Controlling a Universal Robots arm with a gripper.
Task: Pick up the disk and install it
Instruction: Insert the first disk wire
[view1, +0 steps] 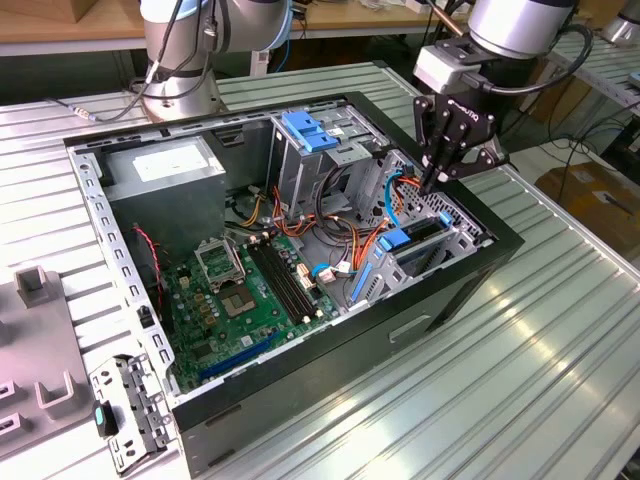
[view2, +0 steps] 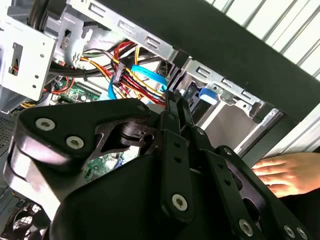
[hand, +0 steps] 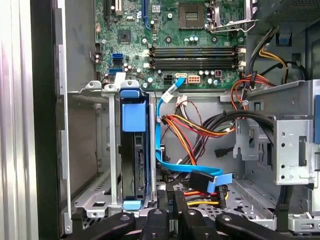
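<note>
The disk (view1: 415, 243) stands on edge in the small drive cage (view1: 450, 225) at the case's corner on the exterior view's right. Blue plastic shows at both its ends. In the first wrist view the disk (hand: 135, 160) sits between the cage's metal walls under a blue rail end (hand: 134, 111). My gripper (view1: 431, 183) hangs just above the cage's far end, over the orange and blue cables (view1: 400, 195). Its fingers are nearly shut, as seen in both wrist views (view2: 173, 102) (hand: 172, 197).
The open black computer case (view1: 300, 380) holds a green motherboard (view1: 250, 300), a grey power supply (view1: 165, 165) and a tall metal cage with a blue handle (view1: 305, 140). A person's hand (view2: 282, 172) rests outside the case wall. A grey fixture (view1: 40, 360) lies on the exterior view's left.
</note>
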